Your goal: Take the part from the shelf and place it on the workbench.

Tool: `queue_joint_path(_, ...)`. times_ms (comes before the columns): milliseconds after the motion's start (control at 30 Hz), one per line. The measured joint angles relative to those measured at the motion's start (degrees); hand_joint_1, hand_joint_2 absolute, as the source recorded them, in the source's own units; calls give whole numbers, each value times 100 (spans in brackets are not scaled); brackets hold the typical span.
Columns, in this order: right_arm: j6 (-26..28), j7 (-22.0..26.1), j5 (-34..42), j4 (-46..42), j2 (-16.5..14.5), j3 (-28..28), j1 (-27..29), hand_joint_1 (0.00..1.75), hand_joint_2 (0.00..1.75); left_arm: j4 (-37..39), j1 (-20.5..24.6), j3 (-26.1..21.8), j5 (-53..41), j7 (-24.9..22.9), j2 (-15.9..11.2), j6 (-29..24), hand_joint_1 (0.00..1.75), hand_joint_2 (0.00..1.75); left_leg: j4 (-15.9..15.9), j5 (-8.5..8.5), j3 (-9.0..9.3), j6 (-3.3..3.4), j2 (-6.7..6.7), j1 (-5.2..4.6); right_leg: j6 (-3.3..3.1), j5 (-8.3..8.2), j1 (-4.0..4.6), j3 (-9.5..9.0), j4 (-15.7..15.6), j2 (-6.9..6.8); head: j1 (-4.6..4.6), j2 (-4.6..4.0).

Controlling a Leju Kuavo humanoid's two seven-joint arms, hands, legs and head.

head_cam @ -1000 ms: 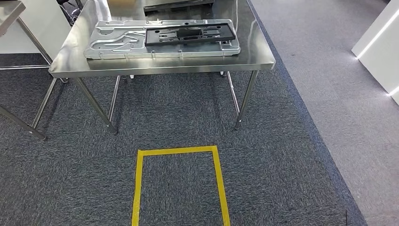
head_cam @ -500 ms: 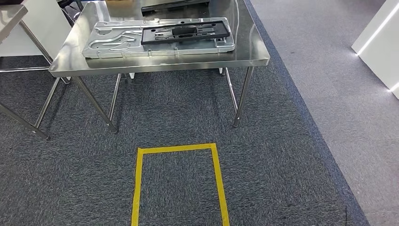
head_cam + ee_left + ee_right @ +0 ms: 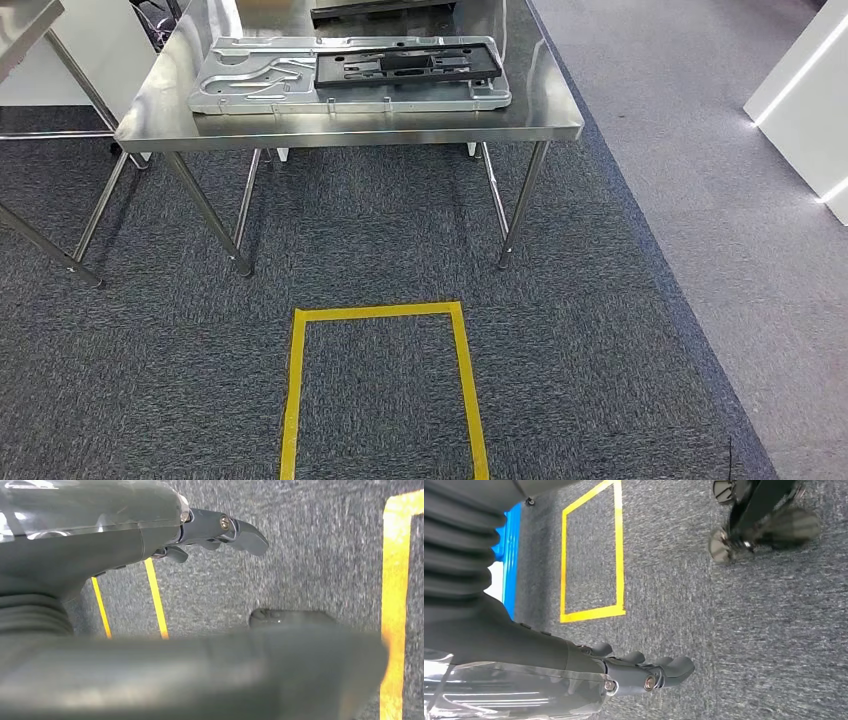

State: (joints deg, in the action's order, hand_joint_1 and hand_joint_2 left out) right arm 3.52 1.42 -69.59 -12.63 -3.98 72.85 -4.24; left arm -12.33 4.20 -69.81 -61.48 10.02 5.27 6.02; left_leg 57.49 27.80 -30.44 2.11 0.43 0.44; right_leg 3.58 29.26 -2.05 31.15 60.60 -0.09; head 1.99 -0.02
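A flat black frame-like part lies on a larger silver stamped metal plate, and both rest on the steel workbench at the top of the head view. My left hand hangs beside my body over the carpet, its fingers apart from the thumb and nothing in it. Low over the carpet, my right hand has its fingers stretched out and holds nothing. Both hands are far from the workbench.
A yellow tape rectangle marks the grey carpet in front of the workbench. A second steel table stands at the far left and a white unit at the right. A dark wheeled base stands on the carpet behind me.
The whole head view has shifted slightly, so the camera moved. The black part and the silver plate lie on the workbench as before.
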Motion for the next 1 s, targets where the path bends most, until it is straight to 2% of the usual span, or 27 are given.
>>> queue_joint_path(33, -10, -4, 5, 3, -9, 3, -7, 0, 175, 0, 3, -1, 13, 2, -1, -16, 0, 175, 37, 20, -16, -24, -4, -13, -17, -63, -10, -115, -248, 12, 1, 0)
queue_joint_path(67, -22, 2, 12, 6, -19, 8, -12, 0, 175, 0, 6, -2, 25, 9, -3, -35, 0, 175, 65, 33, -33, -48, -7, -29, -37, -72, -5, -159, -360, 25, 2, 0)
queue_joint_path(133, -37, 19, 30, 10, -29, 19, -16, 0, 175, 0, 8, -5, 35, 36, -4, -67, 0, 175, 70, 27, -50, -80, -9, -34, -96, -67, 21, -144, -360, 36, 3, 0)
queue_joint_path(333, -27, 22, 330, 0, -21, -211, 20, 0, 175, -5, -29, 234, 330, 51, -13, -114, 0, 175, 38, -6, -52, -135, -10, -5, -136, -85, 66, -126, -355, 38, 4, 0)
queue_joint_path(367, -27, 22, 427, -6, -17, -293, 34, 0, 131, -9, -45, 317, 417, 38, -18, -124, 0, 175, 37, -7, -52, -137, -10, -2, -139, -85, 70, -126, -355, 38, 4, 0)
queue_joint_path(467, -33, 14, 751, -32, -2, -573, 85, 0, 0, -30, -101, 595, 704, -15, -37, -160, 0, 44, 36, -9, -53, -140, -10, 4, -142, -86, 74, -126, -353, 38, 4, 0)
queue_joint_path(500, -36, 10, 865, -43, 3, -673, 104, 0, 0, -38, -120, 698, 804, -31, -44, -169, 0, 0, 36, -10, -53, -141, -10, 5, -142, -86, 74, -125, -353, 38, 4, 0)
queue_joint_path(1000, -110, -16, 2500, -255, 96, -2375, 389, 0, 0, -259, -411, 2308, 2242, -285, -161, -286, 0, 0, 42, -9, -54, -139, -10, 9, -142, -88, 62, -126, -354, 38, 4, 0)
